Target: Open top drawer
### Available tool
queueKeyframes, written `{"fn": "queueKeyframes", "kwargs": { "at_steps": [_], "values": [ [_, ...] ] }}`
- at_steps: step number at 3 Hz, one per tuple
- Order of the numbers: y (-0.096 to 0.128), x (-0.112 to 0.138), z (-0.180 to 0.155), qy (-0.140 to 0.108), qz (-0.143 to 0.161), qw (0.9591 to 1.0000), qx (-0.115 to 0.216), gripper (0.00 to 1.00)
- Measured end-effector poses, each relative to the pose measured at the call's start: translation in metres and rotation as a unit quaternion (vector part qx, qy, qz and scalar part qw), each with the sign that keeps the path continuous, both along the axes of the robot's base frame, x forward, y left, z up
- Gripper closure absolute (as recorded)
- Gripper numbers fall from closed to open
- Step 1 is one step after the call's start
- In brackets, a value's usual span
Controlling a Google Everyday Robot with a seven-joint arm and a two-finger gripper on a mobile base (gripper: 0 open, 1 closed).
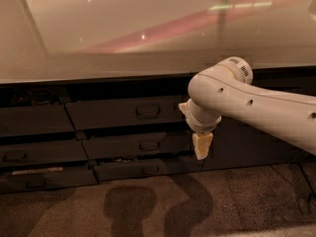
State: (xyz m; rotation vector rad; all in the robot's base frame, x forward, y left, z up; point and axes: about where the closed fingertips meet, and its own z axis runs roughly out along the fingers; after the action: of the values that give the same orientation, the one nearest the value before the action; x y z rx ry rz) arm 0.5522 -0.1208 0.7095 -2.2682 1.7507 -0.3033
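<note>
top drawer (111, 113), dark grey flat front, small central handle (148, 111), claw (202, 149) just below its right end, grip state unclear

A pale glossy countertop (98, 43) carries a pink streak of reflected light and small glints. Below it — dark cabinets (34, 120); soft shadows lie on the mottled brown floor (256, 201) below the gripper (202, 147).

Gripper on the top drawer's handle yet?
No, the cream gripper hangs lower right of the dark grey top drawer, clear of its small rectangular handle.
</note>
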Motion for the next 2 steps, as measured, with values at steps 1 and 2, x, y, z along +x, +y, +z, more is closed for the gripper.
{"fn": "queueKeyframes", "kwargs": {
  "at_steps": [1, 2],
  "values": [
    [-0.0001, 0.0001, 0.0000, 0.000, 0.000, 1.0000, 0.000, 0.00],
    [-0.0072, 0.0083, -0.0005, 0.003, -0.015, 0.9999, -0.008, 0.00]
  ]
}}
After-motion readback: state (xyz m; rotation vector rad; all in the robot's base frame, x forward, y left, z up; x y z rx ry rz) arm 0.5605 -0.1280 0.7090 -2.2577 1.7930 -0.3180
